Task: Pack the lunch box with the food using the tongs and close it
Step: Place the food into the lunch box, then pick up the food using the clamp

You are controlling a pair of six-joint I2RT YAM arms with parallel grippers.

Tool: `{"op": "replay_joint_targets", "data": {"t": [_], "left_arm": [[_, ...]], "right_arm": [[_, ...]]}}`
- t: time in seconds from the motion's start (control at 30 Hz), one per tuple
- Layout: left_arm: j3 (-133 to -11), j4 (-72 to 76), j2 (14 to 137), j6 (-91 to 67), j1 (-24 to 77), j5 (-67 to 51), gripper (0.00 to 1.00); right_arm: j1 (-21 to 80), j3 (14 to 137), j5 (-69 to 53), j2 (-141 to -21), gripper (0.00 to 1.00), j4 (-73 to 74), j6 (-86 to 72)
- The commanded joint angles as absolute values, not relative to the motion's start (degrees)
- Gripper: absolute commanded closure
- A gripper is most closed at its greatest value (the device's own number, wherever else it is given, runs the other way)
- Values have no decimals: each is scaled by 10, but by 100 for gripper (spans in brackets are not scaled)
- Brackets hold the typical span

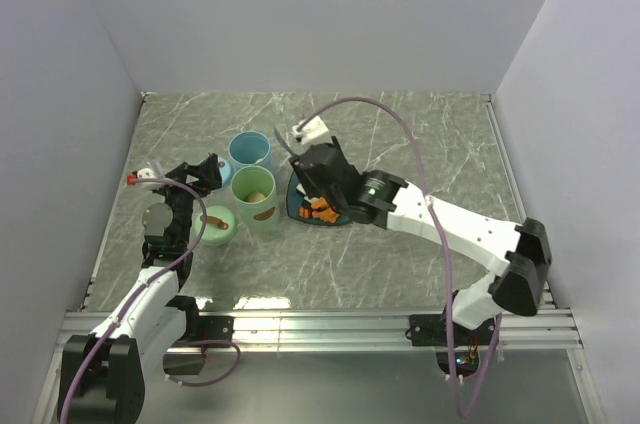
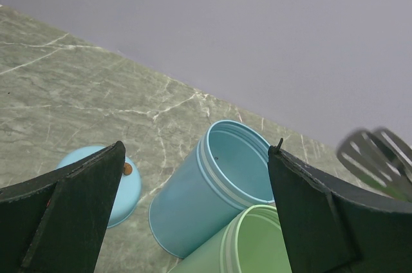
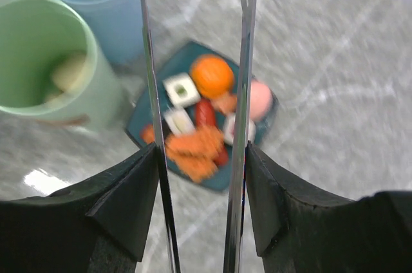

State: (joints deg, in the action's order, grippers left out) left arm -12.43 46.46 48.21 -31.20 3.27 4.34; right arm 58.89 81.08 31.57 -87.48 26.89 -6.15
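While R gripper (image 3: pixel 201 157) clamps tongs (image 3: pixel 147 60) above food (image 3: pixel 211 75), L gripper (image 2: pixel 196 157) agape.

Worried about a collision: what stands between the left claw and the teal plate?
The green tub, holding a beige piece, stands between the left claw and the plate; the top view shows it.

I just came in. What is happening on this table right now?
The right tool holds the tongs, their tips apart above the teal plate, where most of the food lies. A pale piece is already inside the green container. The left tool is open and empty near the blue container.
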Motion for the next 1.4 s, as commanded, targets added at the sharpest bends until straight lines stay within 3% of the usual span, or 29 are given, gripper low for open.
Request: {"op": "replay_joint_targets", "data": {"t": [0.0, 0.53, 1.37], "left_arm": [[-133, 489, 481, -321, 29, 33, 1], [-133, 487, 479, -321, 29, 31, 0], [-131, 485, 476, -321, 29, 33, 1]], "right_arm": [[583, 753, 373, -813, 39, 273, -122], [527, 616, 359, -808, 39, 305, -229], [486, 606, 294, -863, 40, 279, -215]]}}
